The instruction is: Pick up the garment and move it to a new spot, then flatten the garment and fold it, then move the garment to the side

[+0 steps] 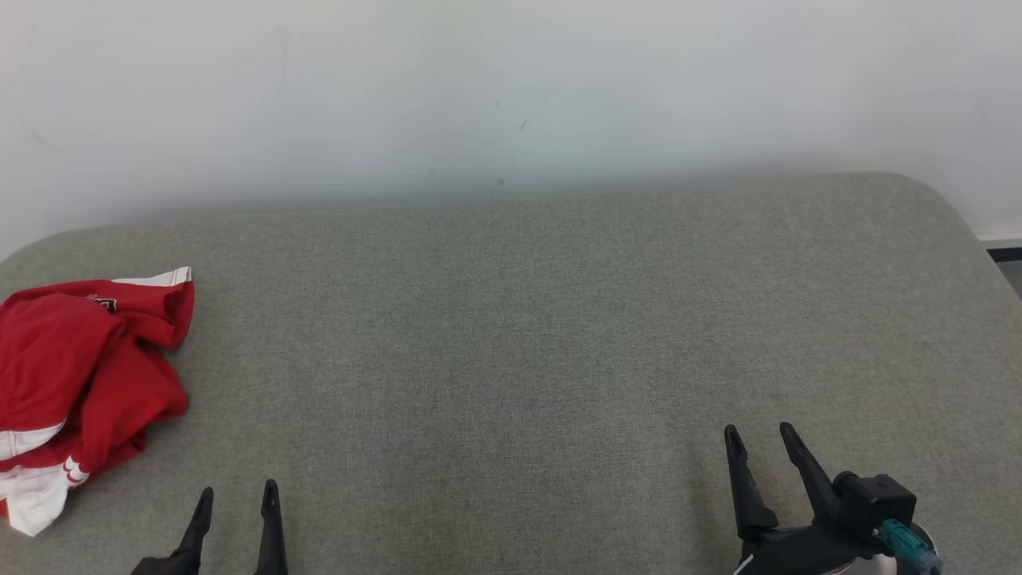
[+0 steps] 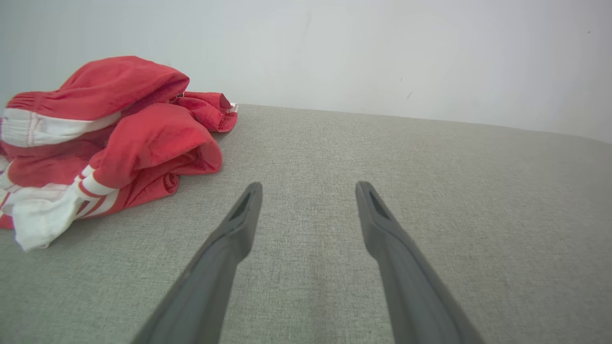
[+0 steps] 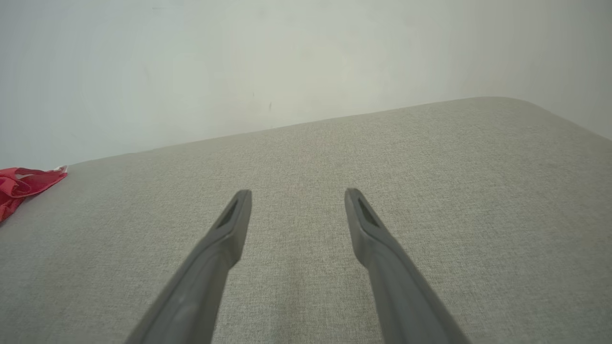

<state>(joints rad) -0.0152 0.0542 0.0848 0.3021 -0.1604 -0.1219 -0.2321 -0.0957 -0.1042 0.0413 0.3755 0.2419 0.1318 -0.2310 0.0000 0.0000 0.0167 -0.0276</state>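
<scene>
A crumpled red garment (image 1: 80, 375) with white trim lies bunched at the left edge of the grey fabric surface (image 1: 511, 335). In the left wrist view the garment (image 2: 110, 143) sits ahead and to the left of my fingers. My left gripper (image 1: 237, 495) is open at the lower left, empty, a short way right of the garment's near end. At the lower right my right gripper (image 1: 758, 435) stands open and empty, far from the cloth. A red corner of the garment (image 3: 24, 184) shows at the left edge of the right wrist view.
A pale wall (image 1: 511, 88) rises right behind the grey surface. The surface's right end curves away at a rounded corner (image 1: 950, 208), with a strip of floor beyond.
</scene>
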